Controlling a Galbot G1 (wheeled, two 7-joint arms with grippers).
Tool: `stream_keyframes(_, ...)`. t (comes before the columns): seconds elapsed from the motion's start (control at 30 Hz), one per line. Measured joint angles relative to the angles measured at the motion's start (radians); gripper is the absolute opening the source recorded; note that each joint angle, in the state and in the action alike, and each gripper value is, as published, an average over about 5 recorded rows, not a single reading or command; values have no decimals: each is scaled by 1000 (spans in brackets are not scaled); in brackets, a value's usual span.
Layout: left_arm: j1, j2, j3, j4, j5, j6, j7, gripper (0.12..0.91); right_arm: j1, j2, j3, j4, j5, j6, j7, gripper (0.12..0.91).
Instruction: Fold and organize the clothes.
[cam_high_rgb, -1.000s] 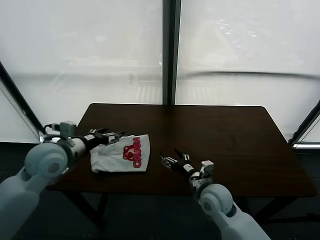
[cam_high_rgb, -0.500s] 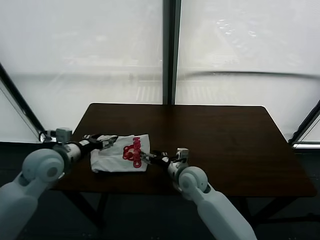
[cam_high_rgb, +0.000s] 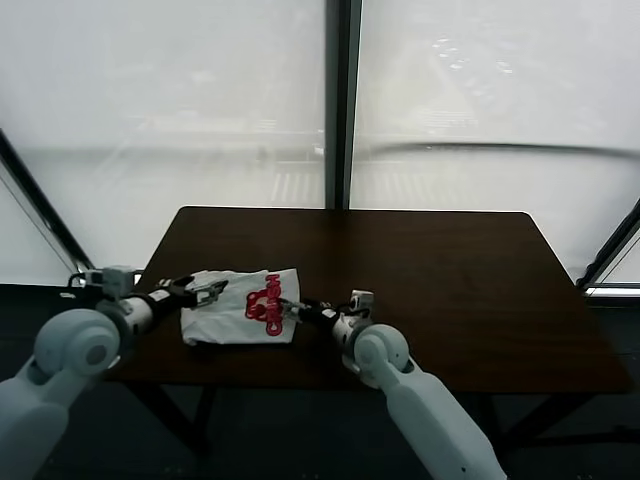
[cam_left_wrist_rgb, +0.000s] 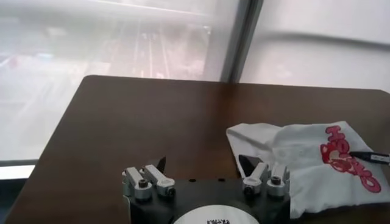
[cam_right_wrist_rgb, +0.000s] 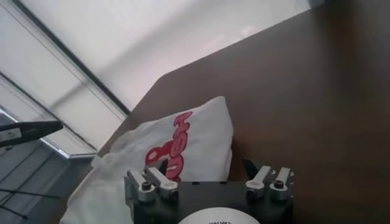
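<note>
The clothes are one folded pale T-shirt (cam_high_rgb: 228, 310) with red lettering facing up, lying near the front left of the dark table (cam_high_rgb: 440, 270). My left gripper (cam_high_rgb: 207, 291) hovers at the shirt's left end, jaws open and empty. In the left wrist view the left gripper (cam_left_wrist_rgb: 204, 164) has one fingertip beside the T-shirt (cam_left_wrist_rgb: 298, 152) and the other over bare wood. My right gripper (cam_high_rgb: 290, 308) is at the shirt's right edge, beside the red print. In the right wrist view the right gripper (cam_right_wrist_rgb: 206, 165) stands open, straddling the right edge of the T-shirt (cam_right_wrist_rgb: 198, 137).
The table's front edge (cam_high_rgb: 300, 372) runs just below the shirt and both grippers. Bare tabletop stretches to the right and back. Frosted window panes with a dark post (cam_high_rgb: 338, 100) stand behind the table.
My right gripper has moved left across the table to the shirt's right edge. The left gripper has drawn back slightly along the shirt's left end. The shirt lies as before.
</note>
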Motion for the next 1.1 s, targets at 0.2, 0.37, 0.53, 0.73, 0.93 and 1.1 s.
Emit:
stream_keyframes(0.2, 27, -3, -26, -3, 6, 0, 4, 907, -9, -12, 3, -4, 7, 3, -31, 502)
stream_keyframes(0.37, 42, -10, -43, -1, 15, 0, 13, 907, -10, -28, 28, 7, 31, 9, -34, 208)
stream_keyframes(0.53, 57, -18, -65, 0, 24, 0, 23, 907, -19, -61, 70, 27, 37, -20, -3, 148)
stream_keyframes(0.73, 75, -29, -83, -3, 35, 0, 30, 907, -43, -143, 125, 63, 66, -50, 13, 145)
stream_keyframes(0.93, 92, -42, -98, -21, 39, 0, 30, 907, -64, -227, 170, 91, 78, -71, 11, 145)
stream_keyframes(1.1, 117, -55, -124, -33, 47, 0, 34, 907, -65, -283, 190, 107, 63, -91, -18, 145)
